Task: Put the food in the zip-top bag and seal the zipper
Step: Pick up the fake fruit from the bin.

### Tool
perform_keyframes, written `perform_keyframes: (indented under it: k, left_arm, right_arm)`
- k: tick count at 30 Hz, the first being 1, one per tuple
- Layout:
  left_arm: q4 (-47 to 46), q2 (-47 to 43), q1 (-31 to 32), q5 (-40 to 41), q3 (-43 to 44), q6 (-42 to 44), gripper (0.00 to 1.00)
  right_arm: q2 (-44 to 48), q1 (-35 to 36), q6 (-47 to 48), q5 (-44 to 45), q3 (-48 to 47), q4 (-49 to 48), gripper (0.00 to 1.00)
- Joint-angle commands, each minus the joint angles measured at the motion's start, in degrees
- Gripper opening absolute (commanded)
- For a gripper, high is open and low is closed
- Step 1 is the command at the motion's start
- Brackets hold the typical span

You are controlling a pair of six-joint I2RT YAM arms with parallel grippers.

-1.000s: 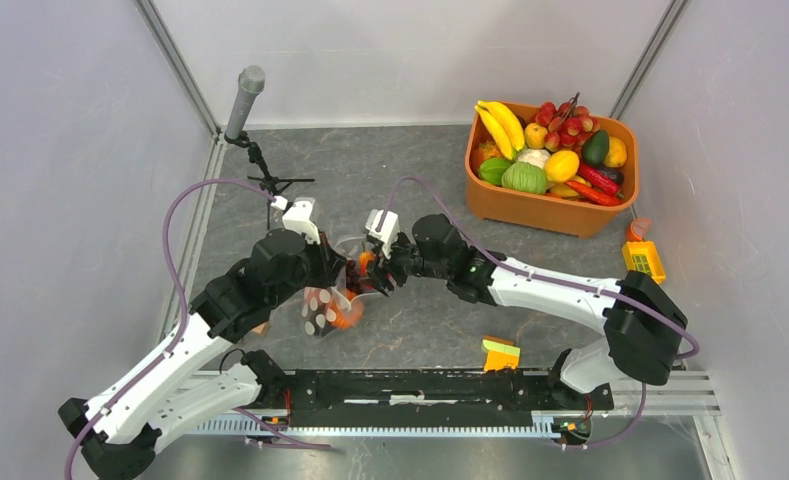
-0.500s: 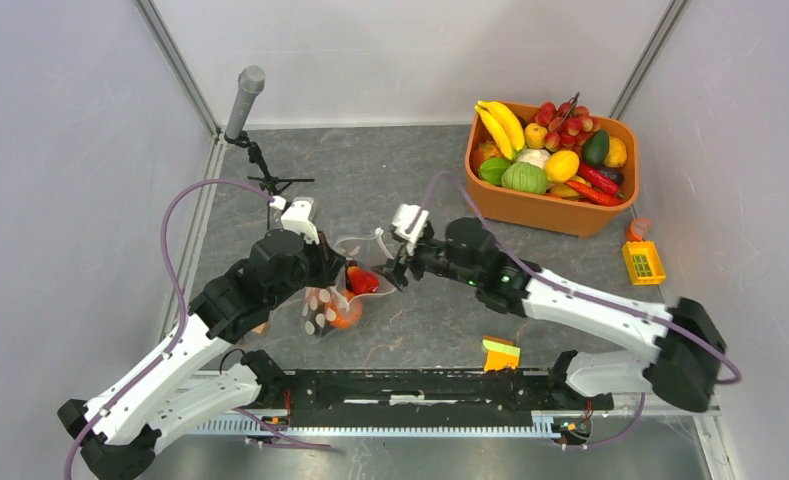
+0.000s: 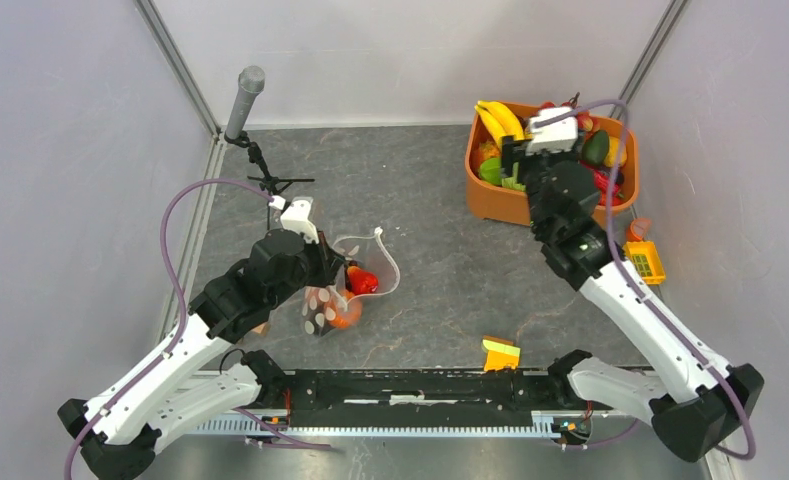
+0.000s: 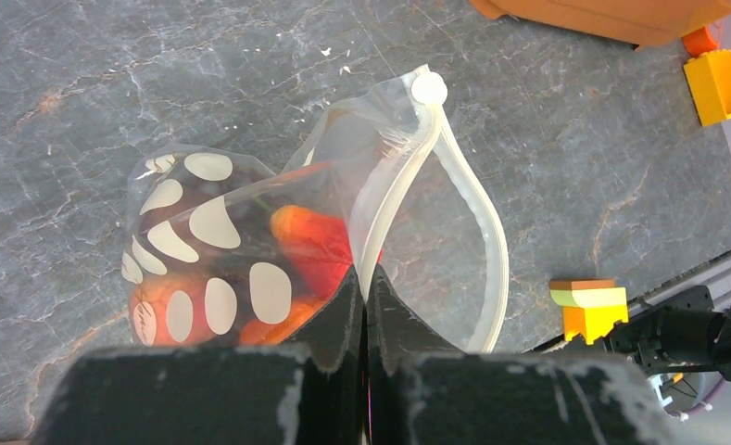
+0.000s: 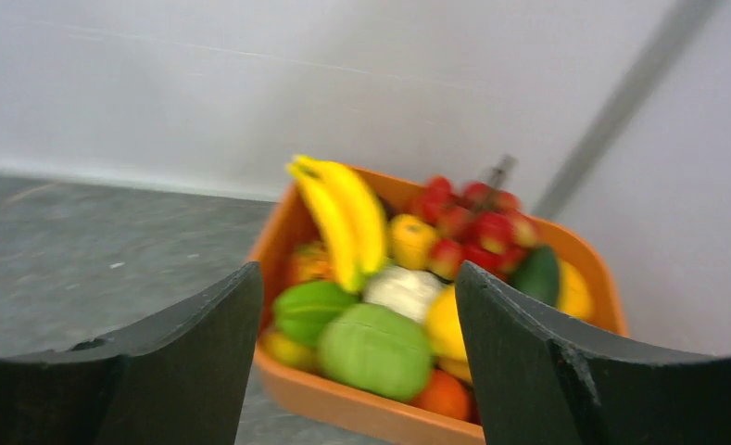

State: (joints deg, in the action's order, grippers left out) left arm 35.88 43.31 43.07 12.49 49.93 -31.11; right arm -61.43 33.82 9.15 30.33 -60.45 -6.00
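Note:
The clear dotted zip-top bag (image 3: pixel 332 300) lies left of centre with its mouth held open. In the left wrist view the bag (image 4: pixel 204 241) holds red and orange food (image 4: pixel 310 243). My left gripper (image 4: pixel 363 278) is shut on the near lip of the white zipper (image 4: pixel 403 181); the far lip (image 4: pixel 493 250) bows away. In the top view this gripper (image 3: pixel 342 272) sits at the bag mouth. My right gripper (image 5: pixel 361 324) is open and empty, over the front of the orange tub (image 3: pixel 490 205) in the top view (image 3: pixel 515 160). The tub holds bananas (image 5: pixel 347 218) and a green fruit (image 5: pixel 375 348).
A grey microphone on a stand (image 3: pixel 245 105) is at the back left. A yellow block (image 3: pixel 643 260) lies by the right wall. An orange and green block (image 3: pixel 500 353) lies near the front rail (image 3: pixel 420 385). White walls enclose the table.
My right gripper has left the bag mouth and swung back and right to the orange tub, open. A red food piece now lies in the bag. My left gripper has held still.

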Motion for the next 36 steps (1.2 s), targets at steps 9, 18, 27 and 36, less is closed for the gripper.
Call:
perform_keyframes:
  k: [9,18,27,36]
  left_arm:
    - [-1.7,-2.6,-0.3,3.1,0.8,-0.5,0.02]
    - [-2.7,-1.8,-0.3,1.7,0.3,-0.7,0.02]
    - [-2.7,-1.8,-0.4,2.0,-0.3,-0.3,0.02]
    - [-2.8,-1.4,-0.4,2.5,-0.2,0.3,0.02]
  right_arm:
    - [0.2,-37.1,-15.2,-19.0,-2.1,13.3,0.75]
    - [-13.1,-53.5,-23.0,-39.5,-4.0,6.8,0.74]
    - [-26.2,-55.4,-23.1,-46.7,-10.9,2.1,0.71]
    - [-35.4,-55.4,-22.7,-46.7,-19.1,5.9,0.71]
